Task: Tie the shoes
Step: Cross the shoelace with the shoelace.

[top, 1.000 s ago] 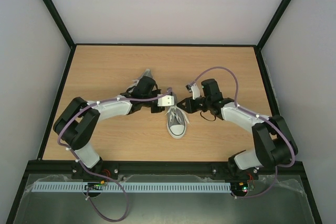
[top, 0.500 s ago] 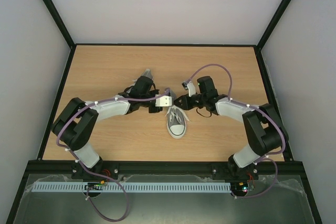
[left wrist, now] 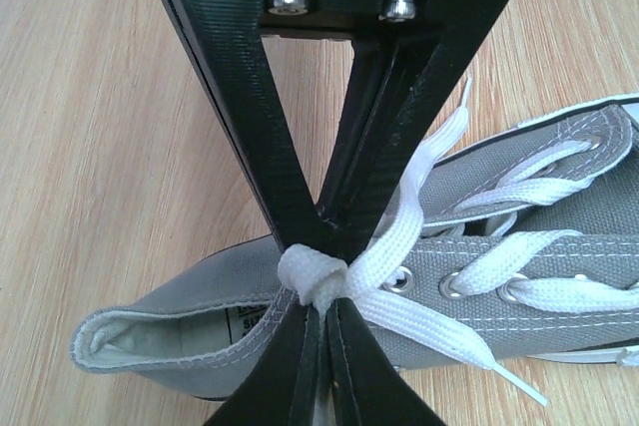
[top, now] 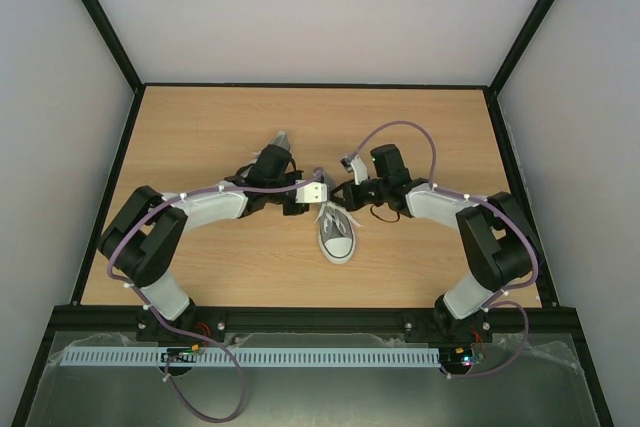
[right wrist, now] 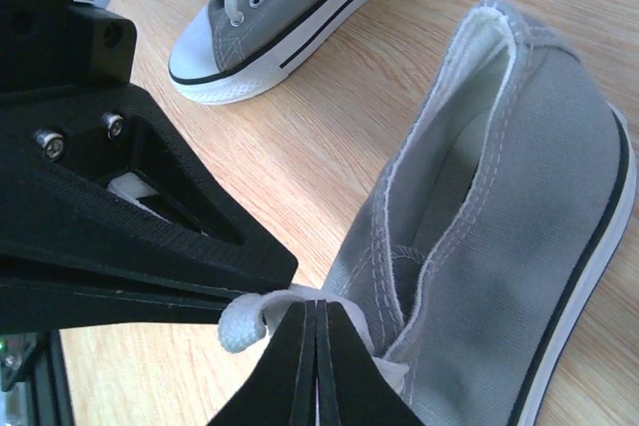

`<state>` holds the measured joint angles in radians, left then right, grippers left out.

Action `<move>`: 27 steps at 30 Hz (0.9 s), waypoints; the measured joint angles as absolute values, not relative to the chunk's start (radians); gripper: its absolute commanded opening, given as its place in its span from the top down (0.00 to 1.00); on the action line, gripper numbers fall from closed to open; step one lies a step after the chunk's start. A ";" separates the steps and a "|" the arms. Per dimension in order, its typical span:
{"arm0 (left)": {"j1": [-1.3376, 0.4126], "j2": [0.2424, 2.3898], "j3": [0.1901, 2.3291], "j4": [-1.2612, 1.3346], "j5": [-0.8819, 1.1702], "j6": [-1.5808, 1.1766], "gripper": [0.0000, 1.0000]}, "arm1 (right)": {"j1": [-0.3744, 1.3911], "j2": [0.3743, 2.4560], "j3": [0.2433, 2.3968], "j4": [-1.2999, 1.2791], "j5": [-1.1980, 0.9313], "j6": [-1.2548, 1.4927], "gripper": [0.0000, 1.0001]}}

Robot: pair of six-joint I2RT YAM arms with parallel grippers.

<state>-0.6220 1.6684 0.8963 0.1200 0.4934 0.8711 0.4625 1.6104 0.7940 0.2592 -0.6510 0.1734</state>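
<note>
One grey shoe (top: pixel 337 233) lies mid-table, its white toe cap toward the arms. Both grippers meet over its heel end. My left gripper (top: pixel 319 191) is shut on a loop of white lace (left wrist: pixel 312 279); in the left wrist view its tips (left wrist: pixel 325 308) pinch just under that loop, above the shoe's opening (left wrist: pixel 190 331). My right gripper (top: pixel 339 194) is shut on the same lace (right wrist: pixel 243 323), tip to tip with the left one (right wrist: pixel 318 306). The second shoe (right wrist: pixel 290 7) lies beyond, and is mostly hidden behind the left wrist in the top view (top: pixel 279 139).
Black frame rails (top: pixel 100 202) border the wooden table (top: pixel 200 117) on the left, right and back. The arms' purple cables (top: pixel 410 132) arch above the wrists.
My right arm has shifted slightly left, bringing its gripper a little closer to the left one. The left arm and the shoe have hardly moved.
</note>
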 measured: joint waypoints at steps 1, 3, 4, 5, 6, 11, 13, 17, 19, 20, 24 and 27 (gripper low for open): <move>-0.622 1.668 0.896 0.120 0.493 0.871 0.98 | 0.464 1.610 0.794 0.260 -0.650 0.171 0.99; -0.621 1.668 0.896 0.121 0.492 0.869 0.98 | 0.464 1.610 0.794 0.259 -0.643 0.168 0.99; -0.620 1.668 0.896 0.121 0.488 0.865 0.97 | 0.464 1.609 0.794 0.258 -0.636 0.168 0.99; -0.619 1.668 0.896 0.123 0.482 0.860 0.98 | 0.464 1.606 0.794 0.256 -0.628 0.166 0.99; -0.618 1.668 0.896 0.125 0.476 0.854 0.98 | 0.464 1.601 0.793 0.253 -0.620 0.165 0.99; -0.617 1.667 0.882 0.149 0.441 0.824 0.98 | 0.464 1.535 0.764 0.248 -0.599 0.165 0.99; -0.617 1.667 0.871 0.150 0.432 0.816 0.97 | 0.464 1.506 0.750 0.242 -0.596 0.165 0.99; -0.617 1.667 0.864 0.157 0.419 0.804 0.98 | 0.464 1.470 0.732 0.226 -0.596 0.165 0.99; -0.617 1.667 0.864 0.171 0.414 0.798 0.98 | 0.464 1.468 0.730 0.215 -0.598 0.165 0.99; -0.617 1.667 0.864 0.176 0.413 0.794 0.98 | 0.465 1.468 0.729 0.210 -0.600 0.165 0.99; -0.617 1.667 0.864 0.197 0.415 0.765 0.98 | 0.471 1.468 0.728 0.199 -0.611 0.163 0.94; -0.620 1.667 0.864 0.203 0.415 0.751 0.98 | 0.481 1.470 0.733 0.173 -0.619 0.153 0.79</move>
